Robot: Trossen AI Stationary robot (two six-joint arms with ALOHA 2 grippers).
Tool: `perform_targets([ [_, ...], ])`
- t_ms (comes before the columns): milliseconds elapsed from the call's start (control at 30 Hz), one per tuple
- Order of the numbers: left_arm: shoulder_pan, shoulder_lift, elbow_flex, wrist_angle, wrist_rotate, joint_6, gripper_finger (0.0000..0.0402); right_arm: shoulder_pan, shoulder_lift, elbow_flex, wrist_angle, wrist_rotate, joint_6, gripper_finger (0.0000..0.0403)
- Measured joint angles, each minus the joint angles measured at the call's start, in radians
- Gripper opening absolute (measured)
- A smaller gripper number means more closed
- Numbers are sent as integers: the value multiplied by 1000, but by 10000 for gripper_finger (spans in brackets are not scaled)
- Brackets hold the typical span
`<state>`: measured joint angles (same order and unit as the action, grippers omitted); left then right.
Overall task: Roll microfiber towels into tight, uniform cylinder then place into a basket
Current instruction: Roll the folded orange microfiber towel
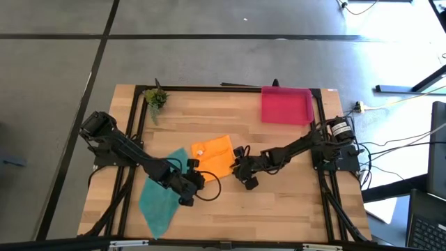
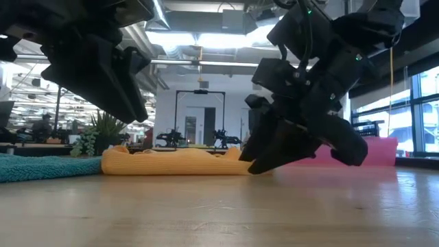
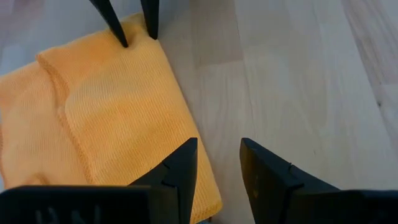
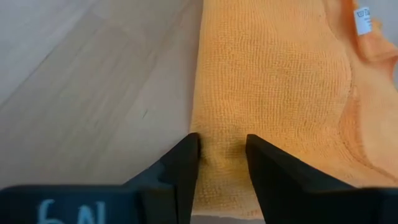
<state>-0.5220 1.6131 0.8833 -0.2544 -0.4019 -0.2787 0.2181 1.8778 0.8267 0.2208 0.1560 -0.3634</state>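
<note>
A pale wooden counter [image 1: 279, 202] is standing on a grey floor, framed by black rails.

High view: the orange towel [image 1: 214, 155], folded, is lying mid-counter, with the teal towel [image 1: 164, 192] spread beside it toward the left arm. The pink basket [image 1: 286, 106] is sitting well apart at the far right corner, with nothing visible in it, and a small plant [image 1: 156, 98] is standing at the far left. Both arms are reaching inward to the orange towel's near edge.

Low view: the orange towel is lying low and flat, not yet a cylinder; the right arm's hand is tipping down at its end.

Left wrist view: the left hand [image 3: 219, 163] is hovering with fingers parted, one finger over the towel's corner and the other over bare wood, gripping nothing.

Right wrist view: the right hand [image 4: 222, 155] is straddling the towel's edge, its fingers narrowly parted with cloth between them; whether they are pinching it is unclear.

For a tight roll, both hands should probably be catching the same edge level and turning it evenly.
</note>
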Motion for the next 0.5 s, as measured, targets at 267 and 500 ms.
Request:
perform_targets([
  [267,3,9,0,-30,-2,-7,114,-3,4,-2,5,-2,73,37],
  [500,6,50,1,-43,-8,-28,114,-4,4,-3,7,-1,138,13],
])
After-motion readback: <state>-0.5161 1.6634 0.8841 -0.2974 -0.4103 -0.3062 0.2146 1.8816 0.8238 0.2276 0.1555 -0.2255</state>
